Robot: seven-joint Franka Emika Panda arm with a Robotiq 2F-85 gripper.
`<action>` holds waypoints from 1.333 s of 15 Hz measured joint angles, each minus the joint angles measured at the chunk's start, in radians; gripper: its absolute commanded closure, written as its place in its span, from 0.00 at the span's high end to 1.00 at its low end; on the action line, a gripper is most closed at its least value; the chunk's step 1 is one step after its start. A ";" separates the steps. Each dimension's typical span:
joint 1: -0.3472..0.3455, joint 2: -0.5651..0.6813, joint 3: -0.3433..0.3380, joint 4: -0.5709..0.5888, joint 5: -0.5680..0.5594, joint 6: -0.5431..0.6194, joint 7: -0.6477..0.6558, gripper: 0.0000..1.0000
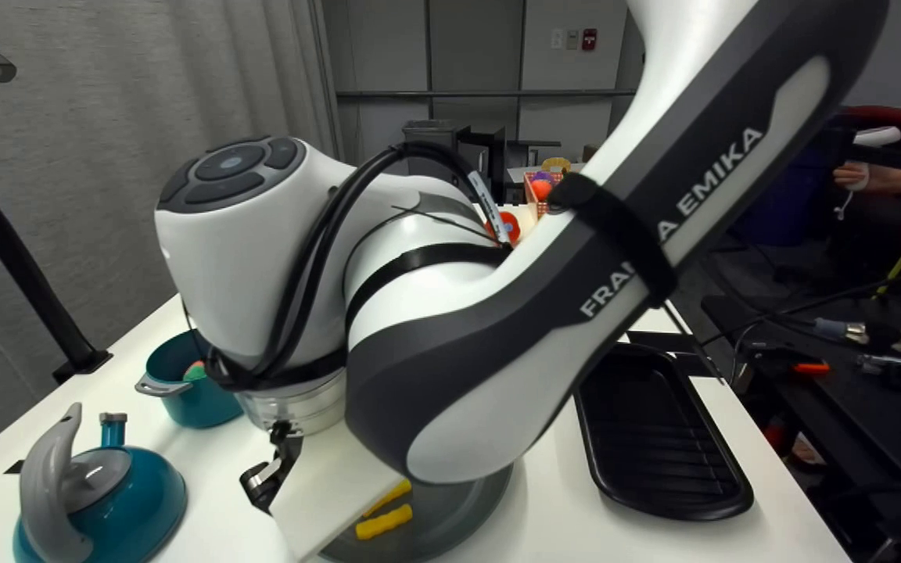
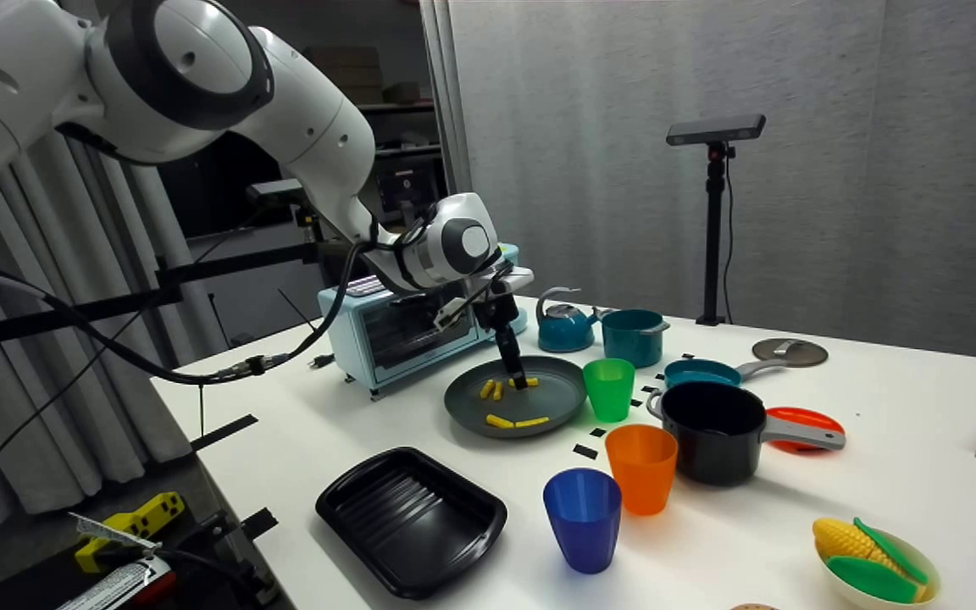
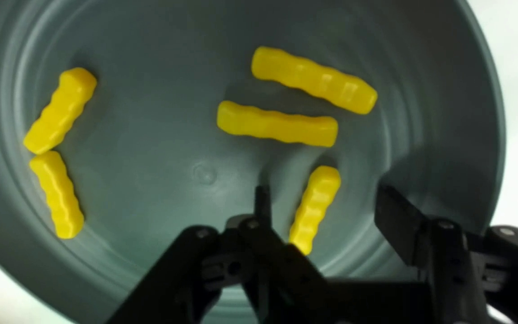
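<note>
Wrist view shows me the fingers (image 3: 398,220) well apart, low over a round grey dish (image 3: 151,130), one on each side of a yellow stick (image 3: 316,202). Space shows between the stick and both of them, so it lies loose. That stick rests on the dish's floor, off centre toward the rim. Two other sticks (image 3: 314,80) lie almost parallel beyond it, apart from each other, while another two sticks (image 3: 60,110) touch end to end near the rim at the left of that view.

In an exterior view the arm (image 2: 318,119) bends down over the dish, which sits in from the left edge of the worktop (image 2: 903,470). A green cup (image 2: 610,390) stands just beside its rim. A light-blue toaster oven (image 2: 412,335) stands past the dish, and a kettle (image 2: 565,329) and a teal pot (image 2: 632,341) stand near the worktop's far edge. Close to the left edge I see a black tray (image 2: 412,525). A blue cup (image 2: 584,521) and an orange cup (image 2: 642,474) stand between that tray and a black saucepan (image 2: 712,445).
</note>
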 measured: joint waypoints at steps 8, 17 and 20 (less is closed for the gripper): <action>0.000 0.000 -0.031 0.006 0.000 -0.001 0.007 0.04; -0.014 -0.061 -0.095 0.014 0.000 -0.021 0.010 0.04; -0.027 -0.079 -0.101 0.014 0.000 -0.053 0.010 0.04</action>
